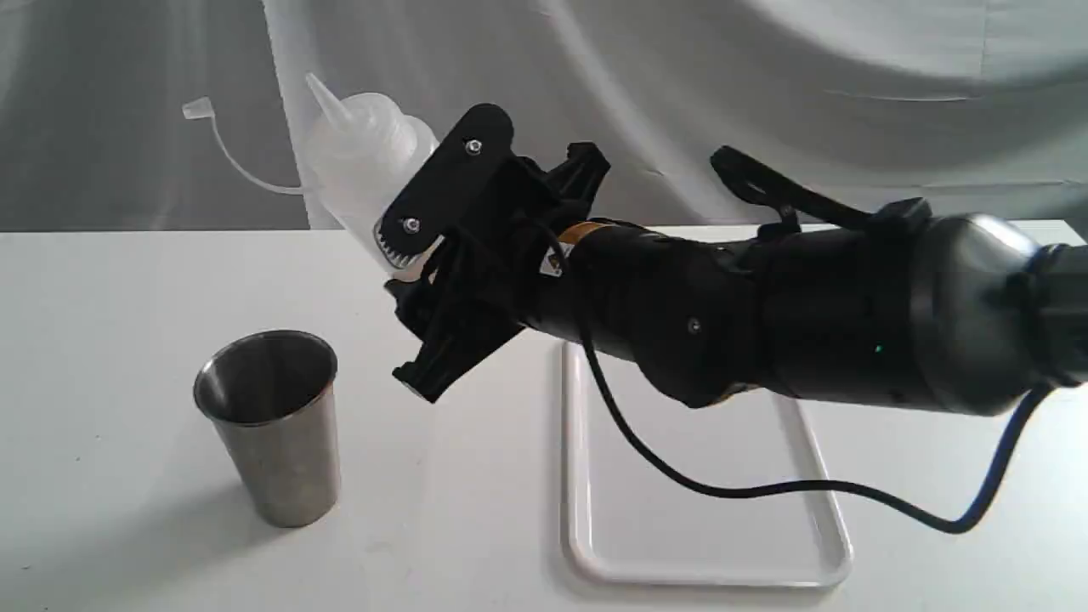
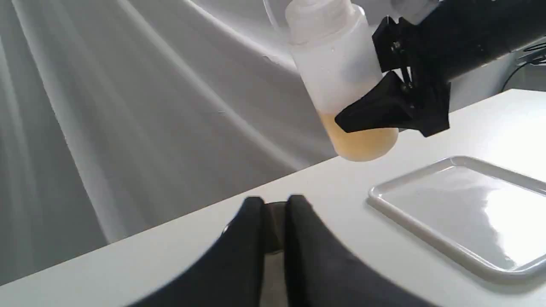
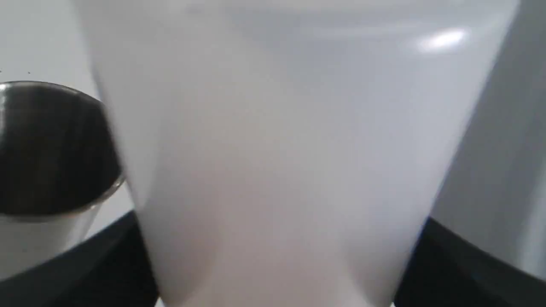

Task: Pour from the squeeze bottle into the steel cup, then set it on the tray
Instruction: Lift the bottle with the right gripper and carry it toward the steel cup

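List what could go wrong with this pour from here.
1. The gripper holds the bottle high and off to one side of the cup. Tipping it there would likely spill on the table.
2. Nothing steadies the cup, so a nudge from the nozzle could topple it.
3. The cable hangs across the tray and might snag when the bottle is set down.

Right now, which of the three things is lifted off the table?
The squeeze bottle: clamped in the right gripper, it hangs tilted above the table, while the steel cup and the tray both rest on it.
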Controlling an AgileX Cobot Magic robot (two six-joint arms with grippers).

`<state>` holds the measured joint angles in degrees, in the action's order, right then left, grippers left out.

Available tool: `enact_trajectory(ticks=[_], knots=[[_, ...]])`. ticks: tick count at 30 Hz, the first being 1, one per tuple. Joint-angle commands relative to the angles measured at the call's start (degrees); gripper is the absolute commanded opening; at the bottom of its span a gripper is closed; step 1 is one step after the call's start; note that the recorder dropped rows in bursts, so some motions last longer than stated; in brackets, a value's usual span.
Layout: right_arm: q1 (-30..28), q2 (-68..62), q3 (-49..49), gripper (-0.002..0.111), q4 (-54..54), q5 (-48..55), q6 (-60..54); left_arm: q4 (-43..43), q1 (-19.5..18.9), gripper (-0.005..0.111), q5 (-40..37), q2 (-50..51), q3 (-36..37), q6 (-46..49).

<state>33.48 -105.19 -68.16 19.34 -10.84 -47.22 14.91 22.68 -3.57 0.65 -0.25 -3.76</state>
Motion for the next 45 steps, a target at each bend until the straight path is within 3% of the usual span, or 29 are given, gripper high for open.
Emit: enact_trajectory(ticks=[1,8,12,20,31,45], knots=[[-0.33,0.95,-0.60,0.032,3.10,-4.41,-2.13,-0.14,-0.11,0.008,0.16,0.18,0.25,-0.07],[-1.04,0.95,-0.60,0.032,5.20,-4.74,-3.20,-0.14,-0.11,0.008,0.16,0.18,0.25,-0.07],[-1.40,0.95,-1.01,0.032,-3.96,-4.16,8.33,-0.14,-0.11,0.008,0.16,0.18,0.25,-0.07],[-3.86,0.81,-8.69,0.032,-40.83,10.84,44.63,-0.14,-0.11,0.008,0.16,0.18,0.25,-0.07],[-0.80,0.81,-13.24,0.032,-79.70,28.96,64.32,-0.14,-0.11,0.008,0.16,0.18,0.25,-0.07],[2.52,-3.46,-13.24,0.032,-88.95,36.89,67.70,-0.14,-0.11,0.008,0.16,0.18,0.25,-0.07]])
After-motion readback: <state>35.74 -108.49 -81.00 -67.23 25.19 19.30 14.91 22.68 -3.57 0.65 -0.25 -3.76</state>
